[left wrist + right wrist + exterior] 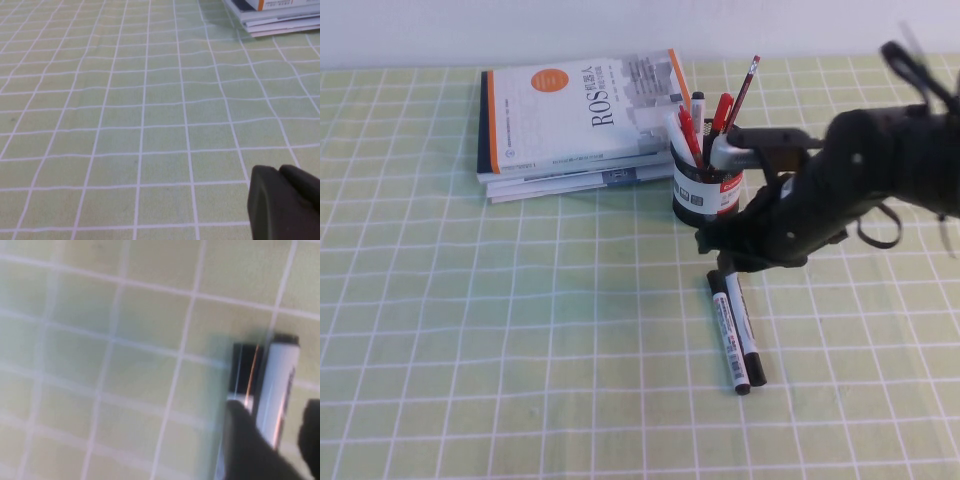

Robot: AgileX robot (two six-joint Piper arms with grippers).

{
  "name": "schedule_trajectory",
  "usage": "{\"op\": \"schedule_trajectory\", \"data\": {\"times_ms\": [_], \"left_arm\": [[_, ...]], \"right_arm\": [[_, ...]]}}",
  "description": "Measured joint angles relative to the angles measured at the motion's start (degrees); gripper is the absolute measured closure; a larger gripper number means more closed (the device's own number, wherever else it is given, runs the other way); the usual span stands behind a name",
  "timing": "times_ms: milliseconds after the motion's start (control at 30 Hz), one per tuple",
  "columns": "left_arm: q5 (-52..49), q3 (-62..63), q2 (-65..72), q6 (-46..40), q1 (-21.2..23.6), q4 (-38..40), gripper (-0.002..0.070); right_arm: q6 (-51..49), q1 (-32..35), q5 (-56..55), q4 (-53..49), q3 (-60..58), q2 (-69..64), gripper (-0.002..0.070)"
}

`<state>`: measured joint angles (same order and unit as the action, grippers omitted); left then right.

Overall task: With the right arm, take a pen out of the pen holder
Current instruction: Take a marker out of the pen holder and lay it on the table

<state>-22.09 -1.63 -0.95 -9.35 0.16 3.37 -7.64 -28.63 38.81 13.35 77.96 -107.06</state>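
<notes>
On a tabletop [470,330] under a pale green cloth [150,125] with a white grid, a round black holder [703,195] with a white and red label stands toward the back, right of centre. Red pens [721,112] and a red pencil [749,84] stick up out of it, leaning different ways. Just to its left lies a stack of books [570,125], the top one white with an orange edge. Just in front of the holder, two markers [738,335] lie flat side by side, touching along their length, black caps at opposite ends. From the right, the dark right arm reaches across and hides the holder's right side in the high view. Its right claw [725,266] points down at the far ends of the two markers, close in front of the holder. Seen from the right wrist, its fingers [245,440] are spread, one on each side of a white marker barrel, with a sliver of cloth showing between the barrel and one finger. The second marker lies hard against the first, partly hidden by the other finger. The left claw [282,205] is out of the high view. Its wrist camera shows a dark part of it above bare cloth, well apart from the books, and whether it is spread or pressed together cannot be told.
</notes>
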Motion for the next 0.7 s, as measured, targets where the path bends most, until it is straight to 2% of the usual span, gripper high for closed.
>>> {"op": "schedule_trajectory", "data": {"times_ms": [133, 200, 333, 700], "left_arm": [[0.0, 0.0, 0.0, 0.0, 0.0, 0.0, 0.068], [0.0, 0.0, 0.0, 0.0, 0.0, 0.0, 0.068], [0.0, 0.0, 0.0, 0.0, 0.0, 0.0, 0.068], [0.0, 0.0, 0.0, 0.0, 0.0, 0.0, 0.068]], "right_arm": [[0.0, -0.83, -0.77, -1.67, -6.98, 10.34, 0.0603], [0.11, -0.82, 0.42, -2.57, -10.26, 15.84, 0.0652], [0.67, -0.82, 3.36, -4.33, -15.81, 25.81, 0.0681], [1.04, -0.82, 5.41, -5.54, -33.71, 52.57, 0.0688]]}}
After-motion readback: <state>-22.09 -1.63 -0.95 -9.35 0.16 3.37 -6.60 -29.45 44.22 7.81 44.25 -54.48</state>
